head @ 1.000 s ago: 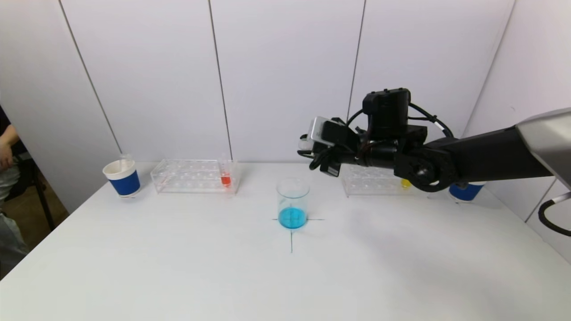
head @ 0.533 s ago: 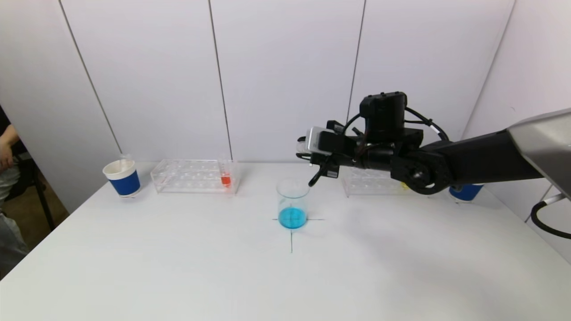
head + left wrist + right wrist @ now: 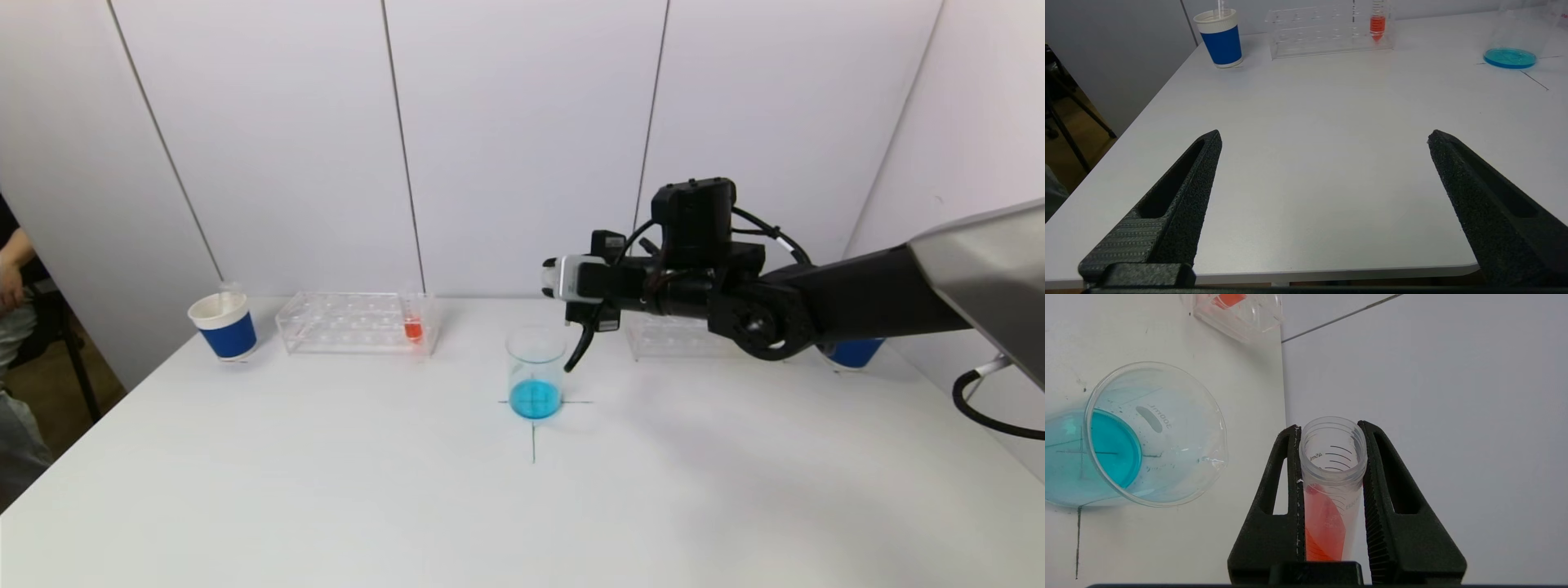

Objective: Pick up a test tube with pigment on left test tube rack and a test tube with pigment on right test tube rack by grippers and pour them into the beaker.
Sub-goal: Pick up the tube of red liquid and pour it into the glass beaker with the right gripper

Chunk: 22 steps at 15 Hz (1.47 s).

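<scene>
My right gripper is shut on a clear test tube with red-orange pigment. It holds the tube tilted, just above and right of the beaker's rim, and the pigment lies along the tube's side. The glass beaker holds blue liquid and stands on a cross mark at mid-table; it also shows in the right wrist view. The left rack holds one tube of red pigment. The right rack is partly hidden behind my arm. My left gripper is open and empty, raised by the table's front edge.
A blue paper cup stands left of the left rack. Another blue cup shows behind my right arm at the far right. A person sits at the left edge. White wall panels close off the back.
My right gripper has moved left and slightly down toward the beaker and has rolled, tilting the tube further. The left arm has not moved.
</scene>
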Each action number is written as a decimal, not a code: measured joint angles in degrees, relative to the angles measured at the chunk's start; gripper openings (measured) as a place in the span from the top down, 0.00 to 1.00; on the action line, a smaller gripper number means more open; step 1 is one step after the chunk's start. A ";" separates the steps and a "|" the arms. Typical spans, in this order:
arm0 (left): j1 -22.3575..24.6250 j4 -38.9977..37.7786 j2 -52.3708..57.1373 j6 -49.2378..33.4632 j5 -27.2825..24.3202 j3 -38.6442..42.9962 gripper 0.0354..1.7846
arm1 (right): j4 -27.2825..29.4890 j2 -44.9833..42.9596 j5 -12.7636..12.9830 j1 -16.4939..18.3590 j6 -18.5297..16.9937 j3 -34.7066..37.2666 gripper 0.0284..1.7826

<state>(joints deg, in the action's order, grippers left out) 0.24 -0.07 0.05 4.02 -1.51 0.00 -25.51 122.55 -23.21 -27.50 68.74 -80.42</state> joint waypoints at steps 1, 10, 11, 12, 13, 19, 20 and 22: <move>0.00 0.00 0.00 0.00 0.04 0.00 0.01 | 0.00 0.21 0.15 0.00 0.74 -0.01 0.75; 0.00 0.00 0.00 0.00 0.00 0.00 0.01 | 0.20 0.85 0.95 -0.04 5.78 -0.67 0.75; 0.00 0.00 0.00 -0.01 0.02 0.00 0.01 | 0.09 0.85 0.63 -0.04 5.79 -0.65 0.75; 0.00 0.00 0.00 -0.01 0.02 0.00 0.01 | -0.04 0.85 0.48 -0.06 5.79 -0.63 0.75; 0.00 0.00 0.00 -0.01 0.02 0.00 0.01 | -0.61 0.85 0.39 -0.11 5.79 -0.52 0.75; 0.00 0.00 0.00 -0.01 0.02 0.00 0.01 | -1.82 0.93 -0.57 -0.20 5.56 0.02 0.75; 0.00 0.00 0.00 0.02 0.04 0.00 0.01 | -2.01 0.93 -0.96 -0.20 5.45 0.10 0.75; 0.00 0.00 0.00 -0.01 0.04 0.00 0.01 | -2.13 0.93 -2.91 -0.17 5.07 0.21 0.75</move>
<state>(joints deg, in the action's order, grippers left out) 0.24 -0.07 0.05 4.01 -1.48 0.00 -27.65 123.48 -26.12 -27.67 73.81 -80.21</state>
